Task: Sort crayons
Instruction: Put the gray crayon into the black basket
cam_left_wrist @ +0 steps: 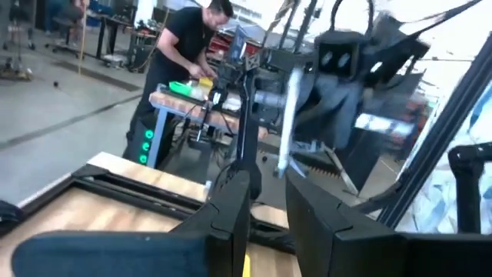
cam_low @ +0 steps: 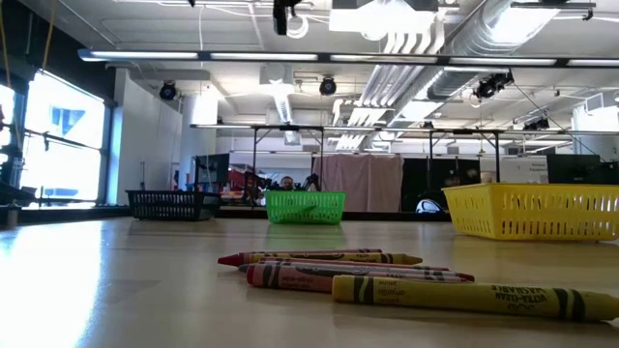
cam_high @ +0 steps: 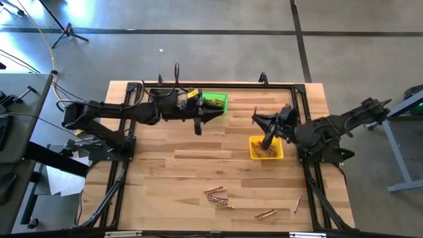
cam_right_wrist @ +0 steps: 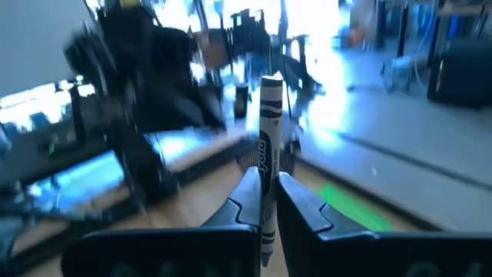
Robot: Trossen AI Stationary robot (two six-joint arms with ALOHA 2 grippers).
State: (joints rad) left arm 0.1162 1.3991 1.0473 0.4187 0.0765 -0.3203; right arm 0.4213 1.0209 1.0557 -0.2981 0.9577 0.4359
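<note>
Several loose crayons (cam_high: 217,196) lie flat near the table's front edge, and two more (cam_high: 265,213) (cam_high: 297,203) lie to their right. They fill the low view's foreground (cam_low: 358,275). My right gripper (cam_high: 268,140) is over the yellow bin (cam_high: 279,153), shut on a grey crayon (cam_right_wrist: 270,115). My left gripper (cam_high: 199,123) hovers just beside the green bin (cam_high: 219,99), which holds several crayons. In the left wrist view (cam_left_wrist: 267,204) it is slightly open and looks empty. My right gripper pinches the grey crayon's lower half (cam_right_wrist: 268,181) between its two fingers. The fingers lie across the crayon. The crayon stands upright in the hold, most of its length rising above the fingers and a short end below, lifted clear of the bin.
The low view shows the black bin (cam_low: 170,204) and the green bin (cam_low: 306,207) at the far side and the yellow bin (cam_low: 535,211) nearer, on the right. The yellow bin holds several reddish crayons (cam_high: 264,152). A person (cam_left_wrist: 181,69) works at a bench beyond the table.
</note>
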